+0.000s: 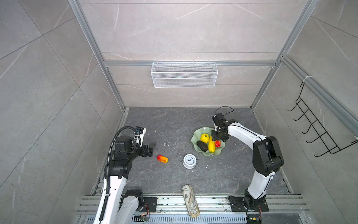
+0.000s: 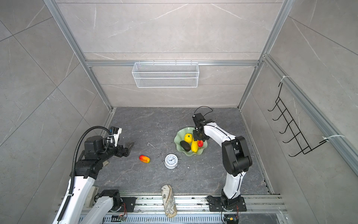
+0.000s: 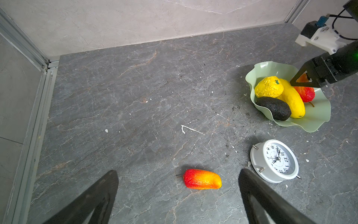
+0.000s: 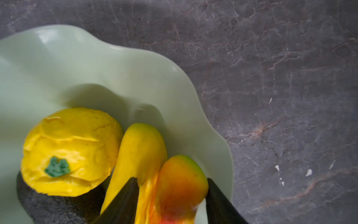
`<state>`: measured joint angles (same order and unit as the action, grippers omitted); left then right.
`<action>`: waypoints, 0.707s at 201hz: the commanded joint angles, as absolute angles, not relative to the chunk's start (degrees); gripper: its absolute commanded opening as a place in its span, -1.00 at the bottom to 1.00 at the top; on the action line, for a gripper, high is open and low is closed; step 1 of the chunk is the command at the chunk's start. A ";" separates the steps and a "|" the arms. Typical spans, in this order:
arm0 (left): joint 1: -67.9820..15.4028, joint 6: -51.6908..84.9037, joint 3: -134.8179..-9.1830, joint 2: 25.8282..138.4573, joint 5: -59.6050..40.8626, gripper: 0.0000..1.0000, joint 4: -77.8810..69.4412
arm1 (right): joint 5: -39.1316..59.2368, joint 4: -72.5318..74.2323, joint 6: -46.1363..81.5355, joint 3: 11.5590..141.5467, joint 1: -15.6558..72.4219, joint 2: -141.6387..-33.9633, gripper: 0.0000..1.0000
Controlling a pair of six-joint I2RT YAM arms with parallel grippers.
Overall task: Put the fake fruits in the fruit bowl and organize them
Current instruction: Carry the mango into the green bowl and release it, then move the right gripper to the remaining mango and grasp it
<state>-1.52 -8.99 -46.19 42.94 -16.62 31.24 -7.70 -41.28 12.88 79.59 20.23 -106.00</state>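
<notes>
The mint-green fruit bowl (image 1: pixel 199 131) (image 2: pixel 182 133) (image 4: pixel 116 64) holds a bumpy yellow fruit (image 1: pixel 204 138) (image 4: pixel 71 151), a long yellow fruit (image 1: pixel 211 146) (image 4: pixel 141 151), a dark avocado (image 1: pixel 202 145) (image 3: pixel 275 107) and a red-orange mango (image 1: pixel 218 144) (image 4: pixel 180 184). My right gripper (image 1: pixel 218 139) (image 4: pixel 173 179) hangs over the bowl, open. Its jaws stand either side of that mango, one finger off it against the long yellow fruit. A second mango (image 1: pixel 162 159) (image 3: pixel 202 179) lies on the table. My left gripper (image 1: pixel 152 148) (image 3: pixel 178 171) is open and empty, just short of it.
A white alarm clock (image 1: pixel 189 161) (image 3: pixel 275 161) lies between the loose mango and the bowl. A beige patterned pouch (image 1: pixel 190 200) rests across the front rail. A white wire basket (image 1: pixel 184 74) hangs on the back wall and a black hook rack (image 1: pixel 313 124) on the right wall.
</notes>
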 commanded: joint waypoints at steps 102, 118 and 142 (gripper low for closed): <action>-1.63 -9.23 -46.19 42.58 -17.42 1.00 29.86 | 1.52 -43.21 -0.96 89.98 39.17 -101.59 0.99; -1.61 -9.18 -46.23 42.29 -17.23 1.00 29.99 | 4.85 -40.72 -1.12 90.70 42.59 -104.03 0.99; -1.59 -9.27 -46.08 41.83 -17.02 1.00 29.95 | 8.38 -38.37 -0.76 93.48 47.63 -108.90 0.99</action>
